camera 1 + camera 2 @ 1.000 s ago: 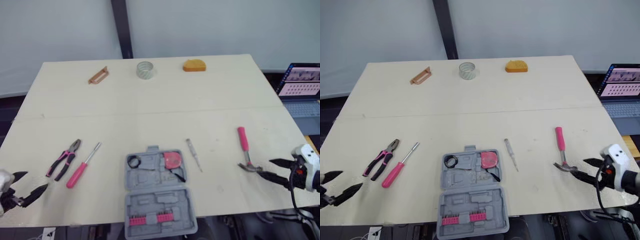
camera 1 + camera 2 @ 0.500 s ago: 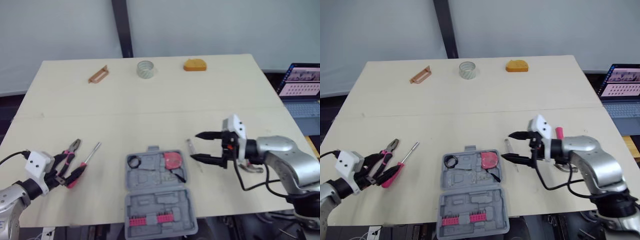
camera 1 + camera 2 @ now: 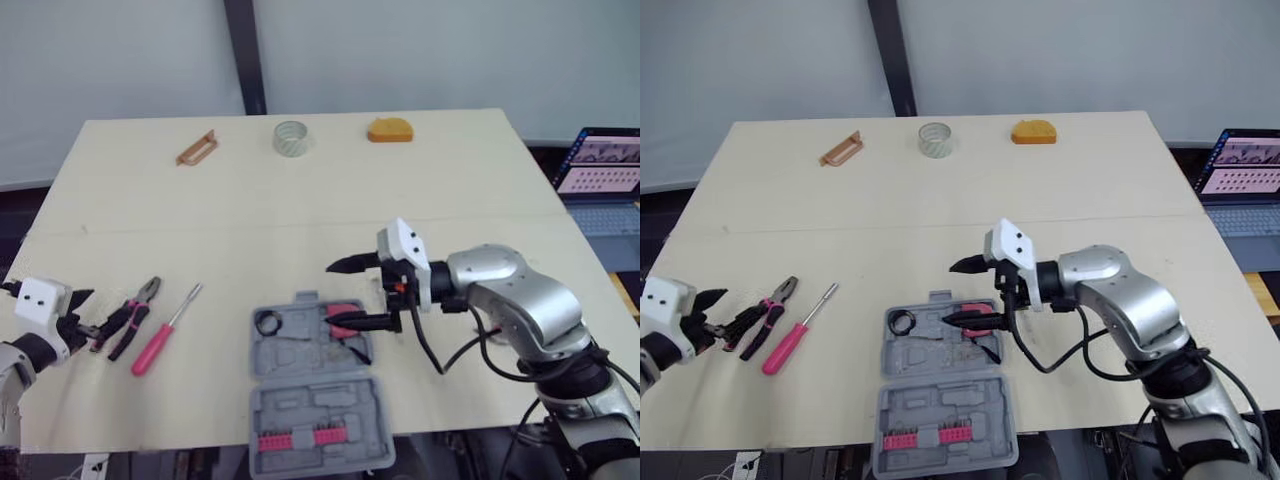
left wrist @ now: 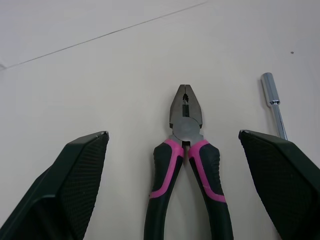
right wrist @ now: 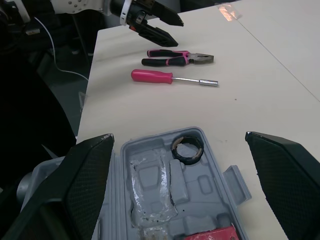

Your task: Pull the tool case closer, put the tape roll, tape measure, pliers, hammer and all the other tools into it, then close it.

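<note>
My left gripper point(image 3: 82, 312) is wide open at the pink-and-black pliers point(image 4: 184, 127); my right gripper point(image 3: 330, 295) is wide open over the grey plastic case point(image 3: 300, 402).

Right gripper point(image 3: 333, 296) now over tool case point(image 3: 320, 400); left gripper point(image 3: 85, 314) at pliers point(image 3: 135, 312).

My tool case point(image 3: 318, 400) is plain grey, with a row of pink bits point(image 3: 300, 438) along its near edge, a black ring point(image 5: 186, 147) in its far left pocket and a red tape measure point(image 5: 214, 234) to the right of that. On the left of the cream table point(image 3: 300, 220) my pliers point(image 4: 186, 150) have black handles striped pink, and my screwdriver point(image 3: 165, 330) a pink handle and silver shaft. Far off lie a pale grey tape roll point(image 3: 290, 137), an orange block point(image 3: 388, 130) and a tan piece point(image 3: 196, 149).
</note>
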`<state>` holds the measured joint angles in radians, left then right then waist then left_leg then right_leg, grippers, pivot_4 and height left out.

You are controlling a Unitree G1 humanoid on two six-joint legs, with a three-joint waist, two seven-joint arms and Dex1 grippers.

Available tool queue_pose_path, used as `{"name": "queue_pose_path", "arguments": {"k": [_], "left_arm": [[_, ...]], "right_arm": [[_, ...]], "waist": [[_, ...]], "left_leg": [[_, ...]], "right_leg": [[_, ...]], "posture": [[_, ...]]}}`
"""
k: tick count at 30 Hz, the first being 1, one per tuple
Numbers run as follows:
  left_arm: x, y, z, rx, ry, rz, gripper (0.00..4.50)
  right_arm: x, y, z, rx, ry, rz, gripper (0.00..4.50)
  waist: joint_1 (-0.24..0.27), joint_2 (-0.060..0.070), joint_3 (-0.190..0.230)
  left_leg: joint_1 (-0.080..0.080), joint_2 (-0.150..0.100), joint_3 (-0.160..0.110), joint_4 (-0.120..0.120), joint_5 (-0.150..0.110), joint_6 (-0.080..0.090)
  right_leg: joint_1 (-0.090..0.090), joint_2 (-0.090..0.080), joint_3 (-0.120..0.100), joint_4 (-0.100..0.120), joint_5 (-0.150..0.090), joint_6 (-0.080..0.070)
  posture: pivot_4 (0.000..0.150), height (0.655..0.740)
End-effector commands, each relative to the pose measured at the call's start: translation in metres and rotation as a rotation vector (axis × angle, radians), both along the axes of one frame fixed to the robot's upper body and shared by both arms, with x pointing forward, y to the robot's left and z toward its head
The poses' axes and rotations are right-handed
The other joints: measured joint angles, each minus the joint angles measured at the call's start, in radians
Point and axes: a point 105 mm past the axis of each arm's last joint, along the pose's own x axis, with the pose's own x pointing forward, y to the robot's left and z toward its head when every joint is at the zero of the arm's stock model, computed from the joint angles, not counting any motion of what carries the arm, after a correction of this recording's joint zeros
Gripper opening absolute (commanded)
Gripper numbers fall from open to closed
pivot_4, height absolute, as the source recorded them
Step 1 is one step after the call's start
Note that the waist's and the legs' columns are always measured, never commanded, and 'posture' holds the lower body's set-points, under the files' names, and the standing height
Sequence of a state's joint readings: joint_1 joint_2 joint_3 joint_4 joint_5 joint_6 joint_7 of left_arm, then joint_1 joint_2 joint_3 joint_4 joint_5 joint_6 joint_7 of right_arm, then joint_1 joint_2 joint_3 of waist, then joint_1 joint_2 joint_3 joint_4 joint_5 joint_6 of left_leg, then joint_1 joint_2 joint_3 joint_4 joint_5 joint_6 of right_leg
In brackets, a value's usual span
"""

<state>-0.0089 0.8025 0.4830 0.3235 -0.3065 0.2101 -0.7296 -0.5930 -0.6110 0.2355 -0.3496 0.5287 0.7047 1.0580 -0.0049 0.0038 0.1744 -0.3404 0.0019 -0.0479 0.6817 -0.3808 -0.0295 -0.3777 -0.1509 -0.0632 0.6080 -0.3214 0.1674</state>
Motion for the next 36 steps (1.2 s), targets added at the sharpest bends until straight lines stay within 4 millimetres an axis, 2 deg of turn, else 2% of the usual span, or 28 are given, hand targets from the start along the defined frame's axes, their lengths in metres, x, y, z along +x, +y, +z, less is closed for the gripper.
{"name": "queue_pose_path", "arguments": {"k": [1,10,20,28,31,34,36], "left_arm": [[0.0,0.008,-0.006,0.008,0.057,0.006,4.5],[0.001,0.005,-0.032,0.017,0.177,-0.025,4.5],[0.007,0.007,-0.042,0.055,0.215,-0.026,4.5],[0.002,0.009,-0.054,0.066,0.275,-0.031,4.5],[0.001,0.009,-0.054,0.067,0.272,-0.033,3.67],[0.001,0.008,-0.055,0.066,0.268,-0.034,2.37],[0.001,0.009,-0.055,0.067,0.266,-0.031,2.33]], "right_arm": [[-0.003,0.006,0.013,0.014,-0.056,0.022,4.45],[-0.003,0.005,0.014,0.015,-0.061,0.009,4.45],[-0.006,0.007,0.019,0.013,-0.075,0.03,4.45],[-0.005,0.005,0.019,0.009,-0.08,0.022,4.45],[-0.005,0.005,0.019,0.004,-0.087,0.018,4.5],[-0.005,0.004,0.02,0.003,-0.089,0.017,4.5],[-0.005,0.004,0.02,0.003,-0.09,0.015,4.5]], "waist": [[-0.001,0.0,0.0],[-0.015,-0.001,0.0],[-0.017,0.0,0.0],[-0.014,0.0,0.0],[-0.015,0.0,0.0],[-0.018,0.001,0.0],[-0.019,0.002,0.0]], "left_leg": [[0.0,0.0,0.0,0.0,0.0,0.0],[0.0,0.0,0.001,0.0,0.0,0.0],[0.0,0.0,0.001,0.0,0.0,0.0],[0.001,0.0,0.001,0.0,0.0,0.0],[0.001,0.0,0.001,0.0,0.0,0.0],[0.002,0.0,0.001,0.0,0.0,0.0],[0.002,0.0,0.001,0.0,0.0,0.0]], "right_leg": [[-0.001,0.0,0.0,0.0,0.0,0.0],[-0.002,0.0,-0.002,0.002,0.0,0.0],[-0.002,-0.001,-0.002,0.003,0.0,0.0],[-0.001,-0.001,-0.002,0.004,0.0,0.0],[-0.001,-0.001,-0.002,0.004,0.0,0.0],[-0.001,-0.001,-0.002,0.004,0.0,0.0],[-0.001,-0.001,-0.002,0.004,0.0,0.0]], "posture": [[0.15,0.74],[0.15,0.74],[0.15,0.74],[0.15,0.74],[0.15,0.74],[0.15,0.74],[0.15,0.74]]}}
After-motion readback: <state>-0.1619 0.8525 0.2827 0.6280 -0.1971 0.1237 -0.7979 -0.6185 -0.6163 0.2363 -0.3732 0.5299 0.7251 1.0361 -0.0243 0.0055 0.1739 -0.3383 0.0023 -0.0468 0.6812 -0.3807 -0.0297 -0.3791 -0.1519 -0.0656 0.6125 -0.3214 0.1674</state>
